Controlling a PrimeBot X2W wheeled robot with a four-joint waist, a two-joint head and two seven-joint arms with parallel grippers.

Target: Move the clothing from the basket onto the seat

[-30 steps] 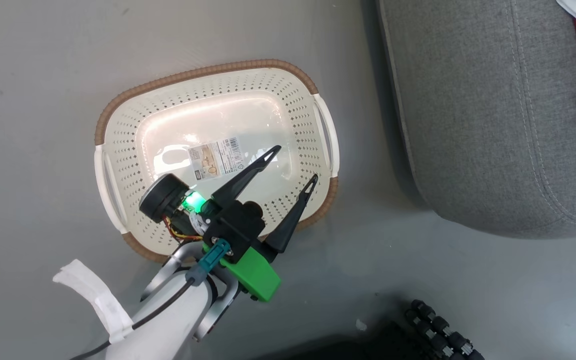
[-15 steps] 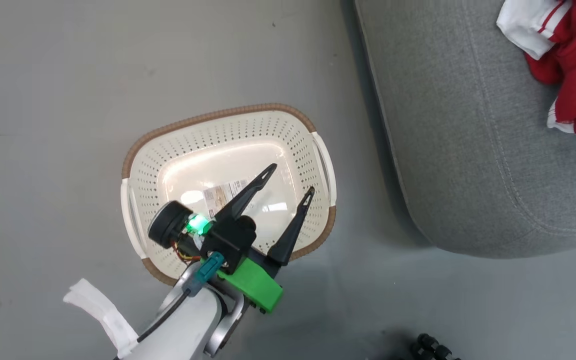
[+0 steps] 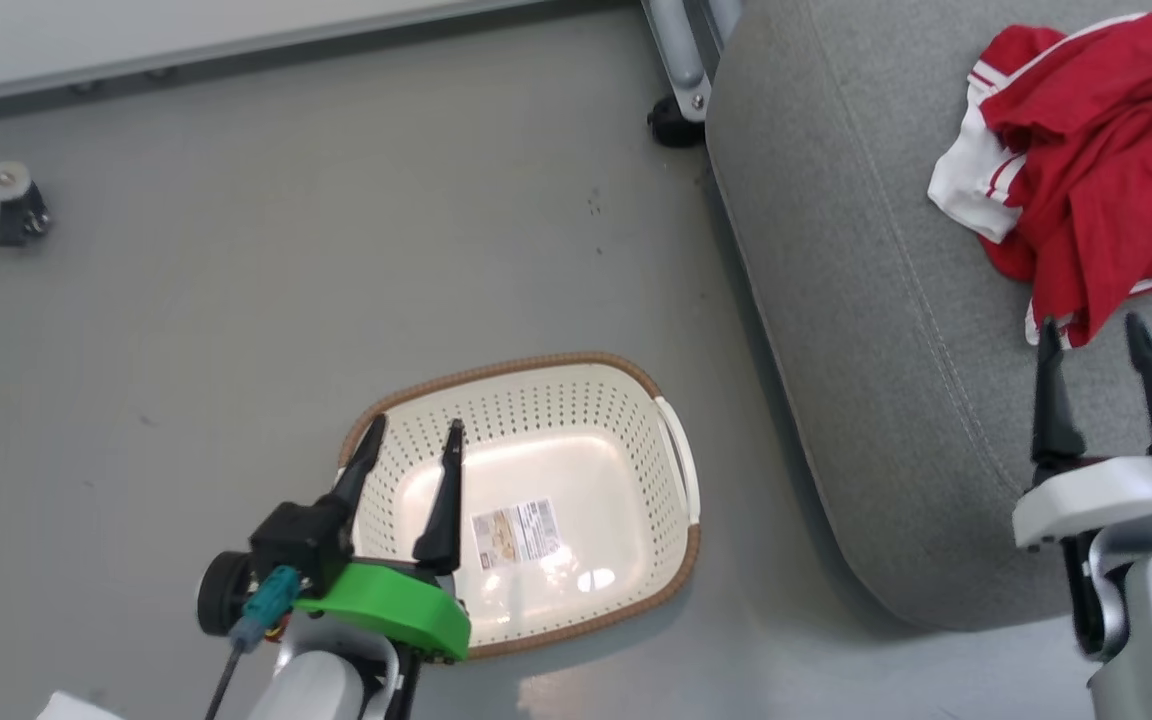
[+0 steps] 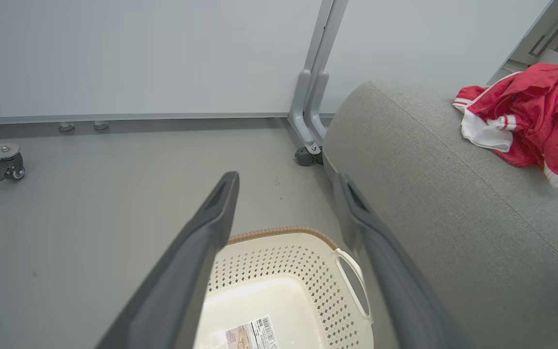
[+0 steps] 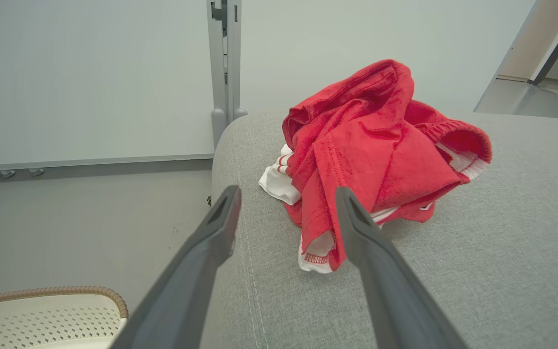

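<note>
Holding, right gripper [image 3: 1088, 325]: nothing. We see its two dark fingers spread wide with only air between them.
Right gripper, place: over the grey seat [image 3: 856, 350], with its tips pointing at the near hem of the clothing [image 3: 1106, 170].
Contact: the tips look just short of the cloth, but from these angles we cannot be sure they are apart.
Left gripper [image 3: 416, 424]: also spread wide and carrying nothing. In the head view it hangs over the left part of the basket [image 3: 511, 363].
Clothing: a crumpled red heap with white trim, lying on top of the seat and well apart from the basket.
Basket: cream, perforated and brown-rimmed, with a white handle facing the seat. It stands on the grey floor [image 3: 236, 300] near the seat's edge, and we see a label sticker [image 3: 516, 530] on its glossy bottom.
Seat: a big rounded cushion with stitched seams, much larger than the basket.
Behind: a pale wall panel [image 4: 138, 58] and a grey post [image 4: 315, 72] on a caster [image 3: 676, 125], just beside the seat's far corner.
</note>
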